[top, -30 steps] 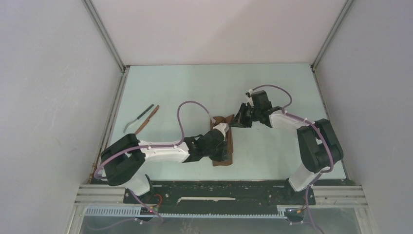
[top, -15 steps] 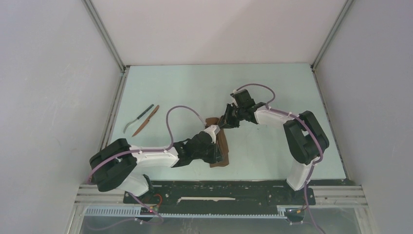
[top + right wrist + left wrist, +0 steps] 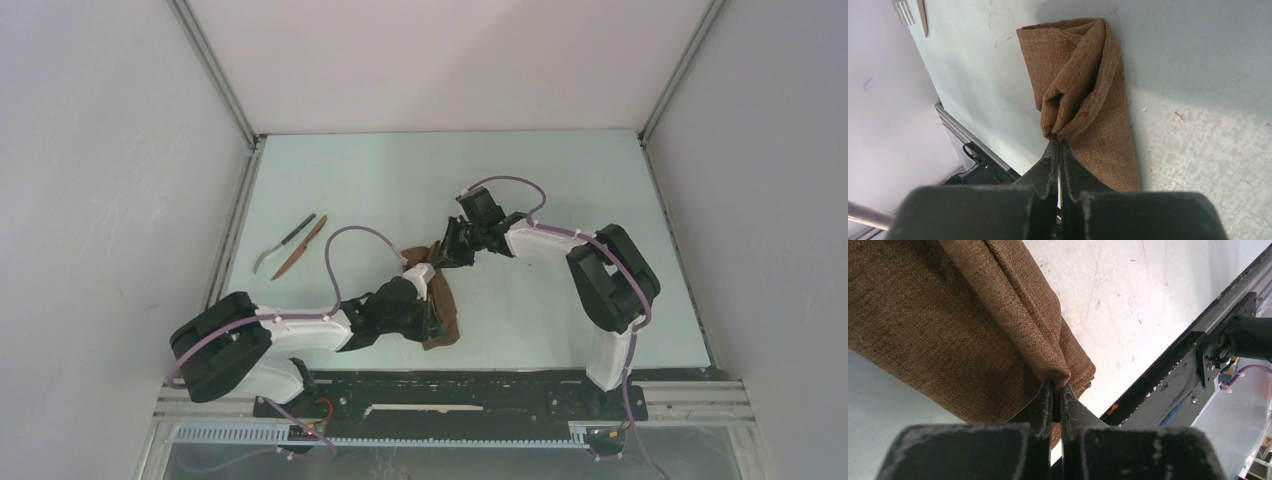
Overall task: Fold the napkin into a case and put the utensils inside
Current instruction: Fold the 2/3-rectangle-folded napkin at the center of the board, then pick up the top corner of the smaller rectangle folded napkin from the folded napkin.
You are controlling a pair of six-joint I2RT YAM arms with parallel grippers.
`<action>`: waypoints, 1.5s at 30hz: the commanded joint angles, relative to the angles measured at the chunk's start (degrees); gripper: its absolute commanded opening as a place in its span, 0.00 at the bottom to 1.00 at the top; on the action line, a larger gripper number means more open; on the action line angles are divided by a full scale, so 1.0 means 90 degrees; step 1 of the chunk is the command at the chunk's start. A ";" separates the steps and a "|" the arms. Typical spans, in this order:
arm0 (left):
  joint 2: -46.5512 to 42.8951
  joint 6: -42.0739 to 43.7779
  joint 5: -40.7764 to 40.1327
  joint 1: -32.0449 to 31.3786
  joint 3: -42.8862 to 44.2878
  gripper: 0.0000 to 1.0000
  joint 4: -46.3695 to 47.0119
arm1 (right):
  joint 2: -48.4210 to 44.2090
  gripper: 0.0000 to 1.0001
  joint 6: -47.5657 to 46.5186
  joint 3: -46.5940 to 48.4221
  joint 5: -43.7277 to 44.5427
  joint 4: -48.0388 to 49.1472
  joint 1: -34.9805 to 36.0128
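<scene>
My left gripper (image 3: 1057,390) is pinched tight on a raised fold of the napkin (image 3: 447,310), close to the cloth's near end. The fingertips meet with only fabric between them. My right gripper (image 3: 1058,142) is clamped the same way on a bunched ridge at the cloth's far end.

The dark brown napkin is folded into a narrow, layered strip. It lies between my two grippers near the middle of the pale green table (image 3: 560,180), slanting from far left to near right. In the left wrist view, its near corner shows stacked layers, with bare table beyond it and then the dark metal rail (image 3: 450,385) along the near edge. In the right wrist view, the long folded edges run away from my fingers, and the far end is rolled over and rounded.

The fork (image 3: 288,240) and the reddish-brown knife (image 3: 302,247) lie side by side, well apart from the cloth at the table's left. Their handles point toward the far side, and they sit close to the left wall's frame.

Both my forearms crowd the centre. Open table lies across the far half and to the right of the cloth, and a smaller bare patch lies between the napkin and the utensils.
</scene>
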 commanded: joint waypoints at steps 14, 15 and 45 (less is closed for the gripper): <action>-0.3695 -0.0515 -0.0594 0.1364 -0.0330 0.67 -0.2562 | 0.0288 0.00 0.0458 0.0424 0.0260 0.0743 0.0242; -0.3860 -0.0623 -0.0709 0.1708 -0.0386 0.68 -0.2748 | 0.0297 0.00 0.0468 0.0425 0.0242 0.0762 0.0261; 0.0233 -0.1026 0.0212 0.3113 0.0242 0.15 -0.0231 | 0.0517 0.00 0.0673 0.0436 0.0182 0.1091 0.1030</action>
